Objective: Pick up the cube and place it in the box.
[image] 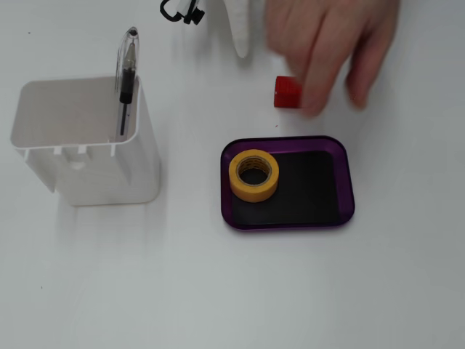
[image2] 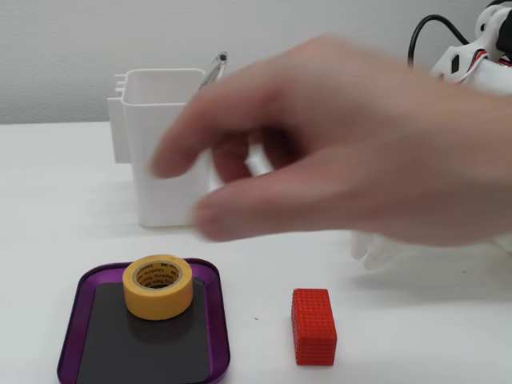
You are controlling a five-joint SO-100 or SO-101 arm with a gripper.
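Observation:
The cube (image: 285, 92) is a small red block lying on the white table just beyond the box; in the other fixed view (image2: 314, 326) it lies right of the box. The box (image: 347, 182) is a shallow purple tray with a black floor, also seen low at the left (image2: 218, 320). A blurred human hand (image: 327, 36) hovers over the cube, fingertips close to it; it fills the middle of the other fixed view (image2: 360, 160). Of my gripper, only a white tip (image: 240, 36) shows at the top edge, and a white part under the hand (image2: 380, 252). Its jaws are shut.
A yellow tape roll (image: 251, 190) sits in the box's left half (image2: 158, 292). A tall white container (image: 109, 174) with a pen (image: 127, 80) stands left of the box, and behind it in the other fixed view (image2: 164, 192). The white arm body (image2: 480, 48) is at the top right.

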